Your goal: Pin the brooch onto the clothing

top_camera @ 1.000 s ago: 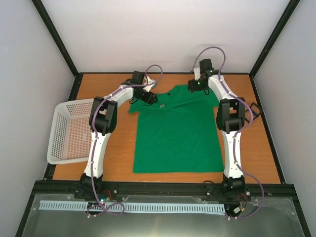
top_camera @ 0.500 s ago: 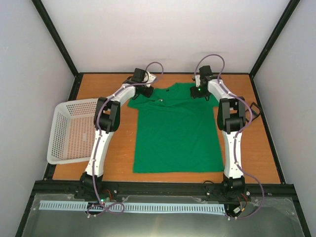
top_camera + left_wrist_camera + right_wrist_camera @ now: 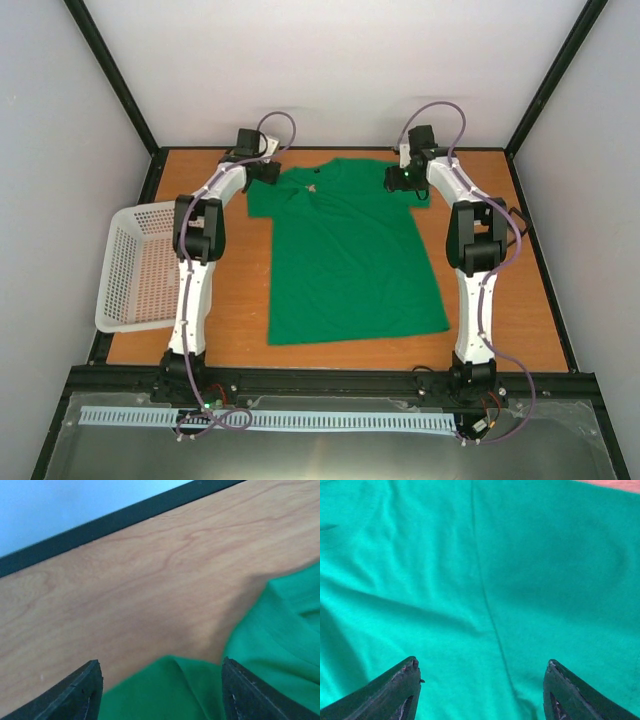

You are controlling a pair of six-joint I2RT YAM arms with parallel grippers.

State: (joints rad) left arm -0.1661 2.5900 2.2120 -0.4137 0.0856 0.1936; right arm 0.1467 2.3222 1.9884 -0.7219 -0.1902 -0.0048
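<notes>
At the table's (image 3: 500, 300) far end, the left gripper (image 3: 160, 662) stood open over the shirt's (image 3: 345, 255) sleeve edge, holding nothing; the right gripper (image 3: 481, 660) gaped above its shoulder. Between them, the brooch (image 3: 313, 188) lay near the collar.

The brooch (image 3: 313, 187) lies on the clothing (image 3: 350, 260), the basket (image 3: 130, 265) left of both

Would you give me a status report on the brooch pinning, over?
Left gripper open at green T-shirt sleeve edge; right gripper open over its shoulder. Brooch on T-shirt by neckline. White basket aside.
</notes>
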